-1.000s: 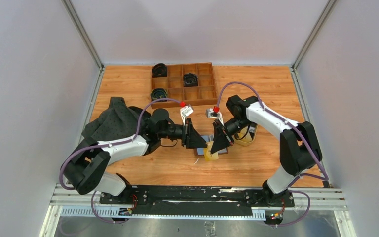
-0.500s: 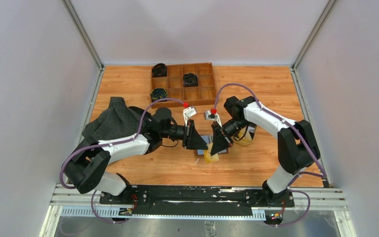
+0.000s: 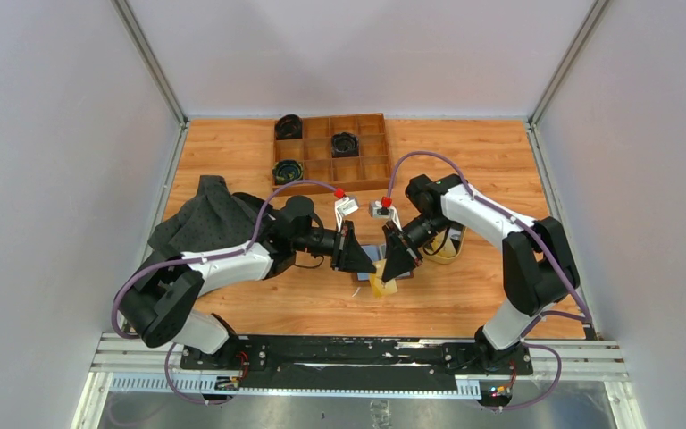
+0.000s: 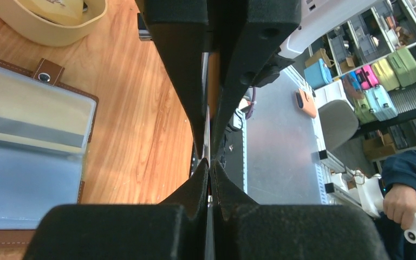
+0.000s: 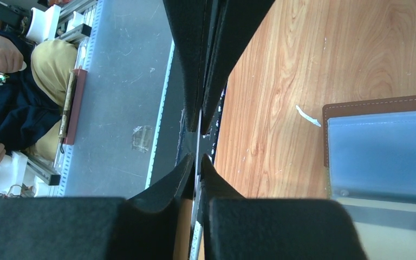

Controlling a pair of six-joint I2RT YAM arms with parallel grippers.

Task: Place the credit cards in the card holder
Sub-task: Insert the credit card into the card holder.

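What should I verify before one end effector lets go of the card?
1. Left end effector shut on the thin yellow plastic card: ok.
2. Right end effector shut on the same card: ok.
3. Gap between the two end effectors: cannot tell, nearly tip to tip.
4. Brown leather folding wallet open, lying flat on the wooden table: ok.
5. Free clear sleeve: cannot tell; one holds a pale striped card.

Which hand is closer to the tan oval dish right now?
Right. In the top view the right hand is next to the tan oval dish. The left hand faces it from the opposite side, farther from the dish.
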